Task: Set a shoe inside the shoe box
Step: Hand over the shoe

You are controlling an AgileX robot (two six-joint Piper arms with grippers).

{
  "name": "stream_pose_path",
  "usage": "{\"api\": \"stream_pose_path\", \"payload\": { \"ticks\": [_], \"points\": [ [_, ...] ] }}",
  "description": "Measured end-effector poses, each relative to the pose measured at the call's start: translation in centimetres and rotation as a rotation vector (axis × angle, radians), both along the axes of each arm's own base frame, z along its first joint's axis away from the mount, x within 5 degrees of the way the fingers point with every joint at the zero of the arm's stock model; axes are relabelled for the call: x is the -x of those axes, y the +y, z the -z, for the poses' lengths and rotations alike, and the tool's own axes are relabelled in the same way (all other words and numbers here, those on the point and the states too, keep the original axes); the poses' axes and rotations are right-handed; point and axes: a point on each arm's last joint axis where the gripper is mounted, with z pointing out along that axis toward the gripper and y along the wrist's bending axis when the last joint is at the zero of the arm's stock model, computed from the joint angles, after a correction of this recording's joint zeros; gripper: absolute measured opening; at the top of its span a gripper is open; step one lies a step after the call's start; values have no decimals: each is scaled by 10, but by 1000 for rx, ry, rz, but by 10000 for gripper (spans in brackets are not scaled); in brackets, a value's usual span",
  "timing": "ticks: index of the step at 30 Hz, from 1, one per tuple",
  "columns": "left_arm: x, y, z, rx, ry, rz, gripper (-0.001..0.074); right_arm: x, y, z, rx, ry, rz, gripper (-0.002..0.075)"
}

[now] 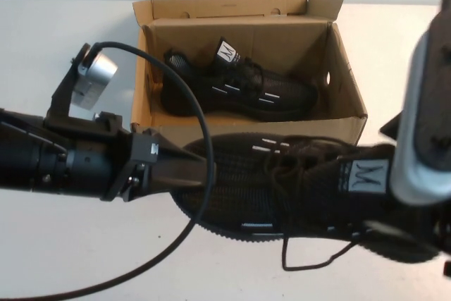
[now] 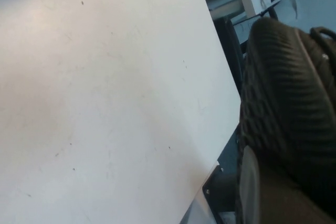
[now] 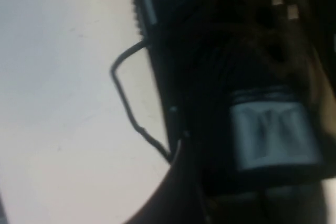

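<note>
The shoe (image 1: 296, 181) is up off the white table (image 1: 63, 244), just in front of the shoe box (image 1: 176, 128); the left gripper (image 1: 201, 167) pinches its toe, and the right gripper (image 1: 394, 223) sits at its heel, grip hidden. The box holds a matching black sneaker (image 1: 239, 89). The held shoe is black mesh with loose laces

You're working under bright, even light from overhead: the white tabletop (image 1: 63, 244) nearly washes out, shadows stay soft. Your high view is sharp. The right wrist view is blurred, the shoe (image 3: 247, 103) smeared; the left wrist view's near sole goes soft.
</note>
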Motion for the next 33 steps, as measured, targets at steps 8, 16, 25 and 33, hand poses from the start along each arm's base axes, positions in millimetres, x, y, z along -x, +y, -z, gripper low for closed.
{"api": "stream_pose_path", "payload": {
  "ticks": [8,16,25,33],
  "points": [
    [-5,1,3,-26,-43,-27,120,3,-15,-10,-96,1,195,589],
    [-9,-1,-3,40,-90,-53,120,4,-20,-12,-282,162,490,589],
    [-19,1,-3,23,-149,-141,120,-19,-32,-19,-578,305,775,589],
    [-20,1,-5,39,-155,-161,120,-46,-36,6,-698,582,795,589]
  ]
}}
